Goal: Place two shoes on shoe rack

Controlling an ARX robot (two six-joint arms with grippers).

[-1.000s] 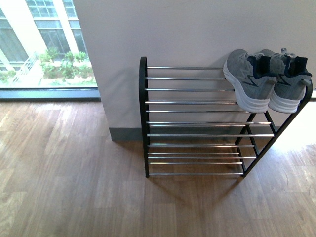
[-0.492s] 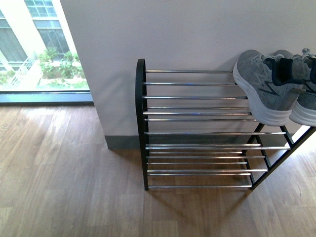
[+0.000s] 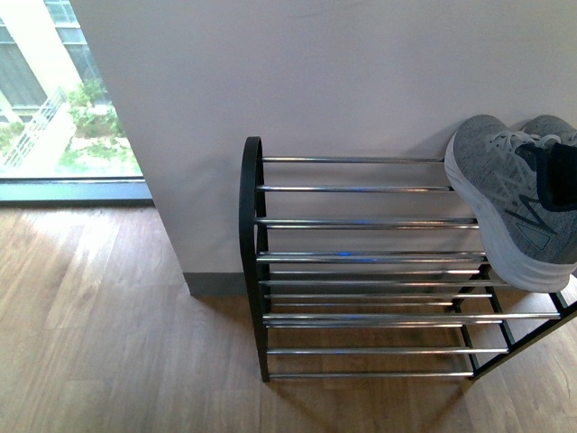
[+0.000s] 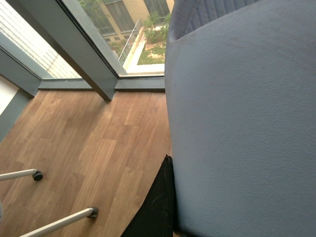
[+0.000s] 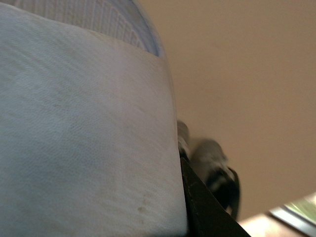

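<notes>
The shoe rack (image 3: 361, 257), black frame with chrome rods, stands against the white wall in the front view. A grey knit sneaker (image 3: 518, 194) rests on the right end of its top shelf, partly cut off by the frame edge. Neither arm shows in the front view. In the left wrist view a pale blue slide (image 4: 242, 118) fills the frame, and my left gripper is shut on it, with one black finger (image 4: 155, 207) against its side. In the right wrist view another pale blue slide (image 5: 84, 133) fills the frame, held by my shut right gripper, with one black finger (image 5: 202, 207) beside it. The blurred sneakers and rack end (image 5: 212, 165) show beyond.
Wood floor (image 3: 108, 343) lies in front of and left of the rack. A floor-to-ceiling window (image 3: 54, 99) is at the far left. In the left wrist view a grey window post (image 4: 74, 49) and white chair legs with castors (image 4: 59, 222) stand on the floor.
The front view has moved closer: the rack looks larger, and the sneakers have slid to the right edge with neither fully in sight.
</notes>
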